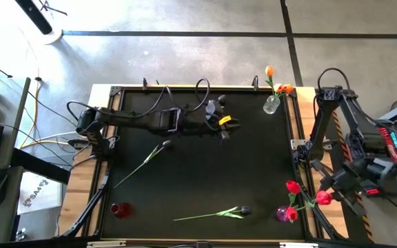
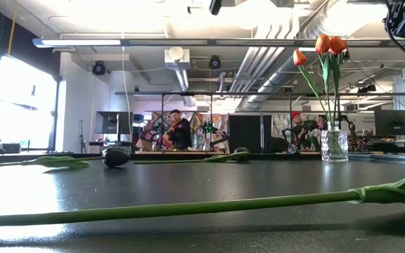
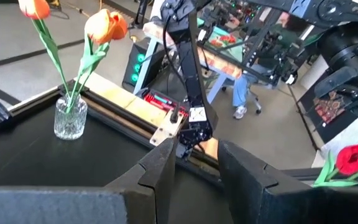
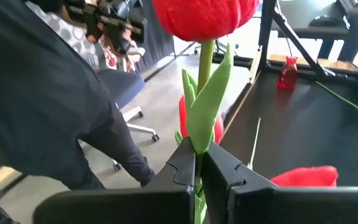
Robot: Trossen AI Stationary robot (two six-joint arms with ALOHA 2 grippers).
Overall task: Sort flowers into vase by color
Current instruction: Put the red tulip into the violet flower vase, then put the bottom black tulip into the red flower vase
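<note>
1. At the surface's [image 1: 185, 172] far right corner, a clear vase [image 1: 271, 104] held orange tulips [image 1: 281, 87].
2. Right tool [image 4: 199, 163] was clamped on a red tulip [image 4: 205, 15] by the purple vase [image 1: 282, 213]; left tool [image 3: 194, 171] hovered apart, empty.
3. Three dark tulips [image 1: 243, 210] lay loose; red vase [image 1: 120, 209] looked empty.
4. Workshop behind, a person seated.

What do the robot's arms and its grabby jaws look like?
Both arms are dark, almost black, built from chunky jointed links. The left arm has black cables looping over it and a yellow patch near its left gripper. The right arm has a framework of thin black struts. The right gripper is a matte black block with two flat, angular jaws.
</note>
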